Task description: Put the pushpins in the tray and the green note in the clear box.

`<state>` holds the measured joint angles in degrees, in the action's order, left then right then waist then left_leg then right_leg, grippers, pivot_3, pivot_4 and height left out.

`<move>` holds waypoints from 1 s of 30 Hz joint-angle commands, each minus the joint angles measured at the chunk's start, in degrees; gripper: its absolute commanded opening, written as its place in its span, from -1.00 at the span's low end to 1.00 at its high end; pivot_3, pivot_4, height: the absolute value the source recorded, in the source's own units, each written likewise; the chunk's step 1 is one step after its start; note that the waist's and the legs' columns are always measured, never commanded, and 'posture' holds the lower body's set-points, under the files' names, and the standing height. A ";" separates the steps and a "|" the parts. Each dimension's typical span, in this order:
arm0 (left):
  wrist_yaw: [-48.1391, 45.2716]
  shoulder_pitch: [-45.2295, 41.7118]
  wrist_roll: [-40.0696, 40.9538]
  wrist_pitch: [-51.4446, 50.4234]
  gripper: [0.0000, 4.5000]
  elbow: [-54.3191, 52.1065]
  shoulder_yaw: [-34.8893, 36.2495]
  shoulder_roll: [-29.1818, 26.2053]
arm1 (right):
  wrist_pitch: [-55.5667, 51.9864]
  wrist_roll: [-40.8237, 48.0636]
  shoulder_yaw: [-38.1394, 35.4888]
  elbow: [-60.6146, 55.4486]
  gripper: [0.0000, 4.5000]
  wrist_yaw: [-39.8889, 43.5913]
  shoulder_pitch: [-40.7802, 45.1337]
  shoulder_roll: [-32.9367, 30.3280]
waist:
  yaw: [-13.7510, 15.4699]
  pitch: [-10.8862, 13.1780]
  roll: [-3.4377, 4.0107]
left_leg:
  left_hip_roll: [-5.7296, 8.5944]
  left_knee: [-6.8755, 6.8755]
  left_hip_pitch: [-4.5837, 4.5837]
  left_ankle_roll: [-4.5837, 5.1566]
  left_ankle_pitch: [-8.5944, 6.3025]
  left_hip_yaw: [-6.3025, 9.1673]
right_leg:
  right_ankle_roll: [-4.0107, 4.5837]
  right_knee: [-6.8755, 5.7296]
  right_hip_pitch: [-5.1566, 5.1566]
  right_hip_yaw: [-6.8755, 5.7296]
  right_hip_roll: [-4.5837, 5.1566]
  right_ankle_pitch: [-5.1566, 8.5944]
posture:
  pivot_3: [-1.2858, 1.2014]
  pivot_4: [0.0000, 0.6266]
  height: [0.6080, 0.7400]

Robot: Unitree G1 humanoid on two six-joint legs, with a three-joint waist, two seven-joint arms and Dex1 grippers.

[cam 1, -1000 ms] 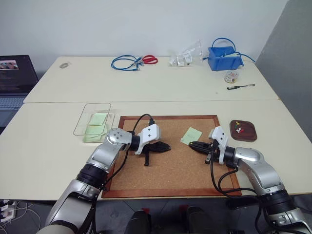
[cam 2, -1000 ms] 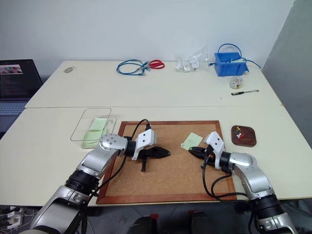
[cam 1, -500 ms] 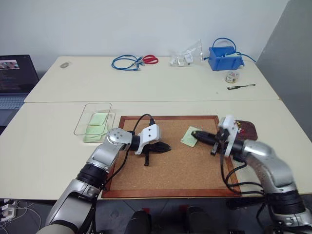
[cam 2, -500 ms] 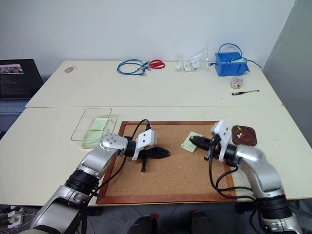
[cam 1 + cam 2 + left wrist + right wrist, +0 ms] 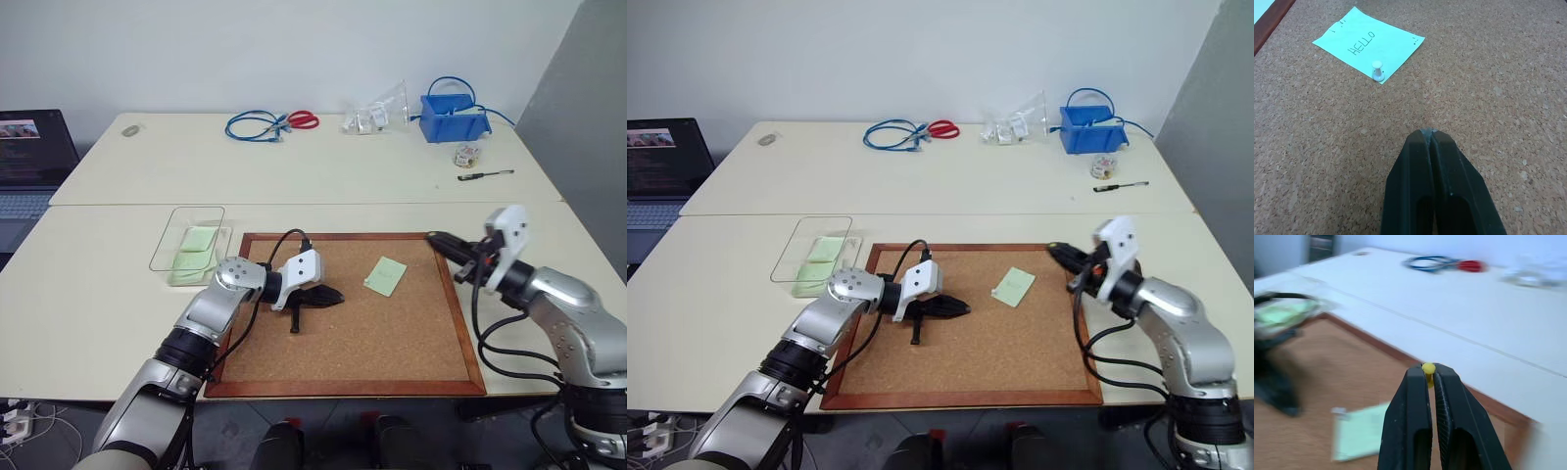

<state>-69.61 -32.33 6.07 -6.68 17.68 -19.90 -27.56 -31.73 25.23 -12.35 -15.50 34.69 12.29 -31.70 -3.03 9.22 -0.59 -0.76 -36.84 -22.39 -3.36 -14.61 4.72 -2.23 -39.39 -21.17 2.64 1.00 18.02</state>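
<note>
A pale-green note (image 5: 385, 276) lies on the cork board (image 5: 343, 343), pinned by a white pushpin (image 5: 1378, 72) near one edge; "HELLO" is written on the note (image 5: 1369, 44). My left gripper (image 5: 338, 294) rests shut and empty on the cork, a short way left of the note. Over the board's right frame, my right gripper (image 5: 431, 238) is raised and shut on a yellow pushpin (image 5: 1428, 367) at its fingertips. My right hand hides the tray. The clear box (image 5: 186, 238) stands left of the board with green paper in it.
On the far table are a blue bin (image 5: 452, 117), a clear bag (image 5: 377, 113), a blue cable (image 5: 255, 125), red scissors (image 5: 302, 119), a tape roll (image 5: 465, 154) and a pen (image 5: 483, 174). A laptop (image 5: 29, 157) sits at the far left.
My right gripper, still shut, has risen from beside the note and swung right to the board's right frame, covering the tray. The left gripper has stayed put.
</note>
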 commanded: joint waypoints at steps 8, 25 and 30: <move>-1.85 0.97 -3.27 0.26 -1.00 4.35 -3.20 0.06 | -2.63 -5.95 -6.14 3.51 -0.99 -17.45 -2.02 4.34 | -0.03 -0.01 0.02 | 0.01 -0.01 0.03 0.00 0.00 -0.07 | 0.00 -0.03 0.01 0.07 0.00 0.00 | 0.03 -0.52 1.00; -2.51 1.89 -3.67 0.98 -1.00 3.17 -3.51 -0.16 | 0.37 -8.21 -6.18 11.35 -0.05 -18.26 -0.32 3.35 | 0.09 -0.02 0.03 | 0.02 0.00 0.02 0.00 0.00 -0.08 | 0.00 -0.01 0.00 0.07 0.01 0.00 | 0.03 -0.52 1.00; -2.66 1.76 -3.66 0.83 -1.00 3.21 -3.50 -0.24 | 0.66 -8.23 -6.69 11.23 0.48 -18.09 -0.25 2.88 | 0.09 -0.01 0.03 | 0.02 0.00 0.02 0.00 0.00 -0.08 | 0.00 0.00 0.01 0.07 0.01 0.00 | 0.03 -0.52 1.00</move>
<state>-70.62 -32.93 5.57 -4.47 18.90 -19.94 -27.05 -32.42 16.99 -17.07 -3.02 16.32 11.90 -27.85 -2.94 9.20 -0.56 -0.74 -36.83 -22.37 -3.35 -14.61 4.64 -2.23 -39.38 -21.17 2.71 1.01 18.02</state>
